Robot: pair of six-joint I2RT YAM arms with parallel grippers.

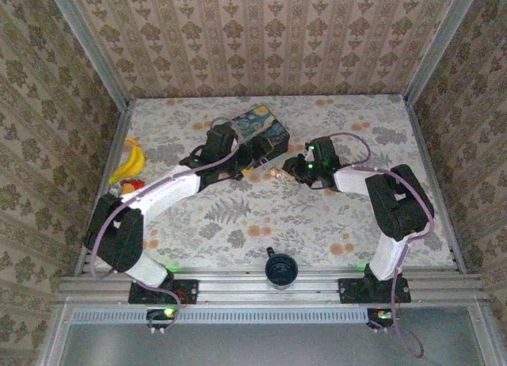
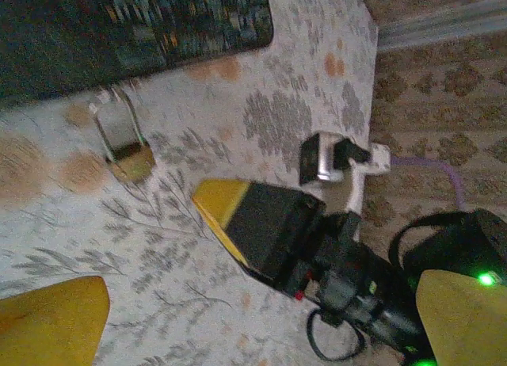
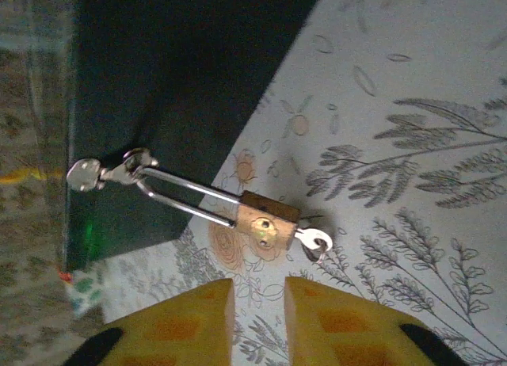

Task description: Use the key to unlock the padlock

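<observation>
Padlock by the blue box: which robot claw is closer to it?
Right. The right gripper sits just short of the padlock, by the key in it, not touching; the left gripper hangs farther off on the other side, wide open.

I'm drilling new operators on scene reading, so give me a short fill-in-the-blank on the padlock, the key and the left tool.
1. The padlock has its shackle hooked to the dark blue ___.
2. A small silver ___ sticks out of the padlock's brass body.
3. The left tool has its yellow fingers spread wide ___.
Missing words: box; key; open.
</observation>
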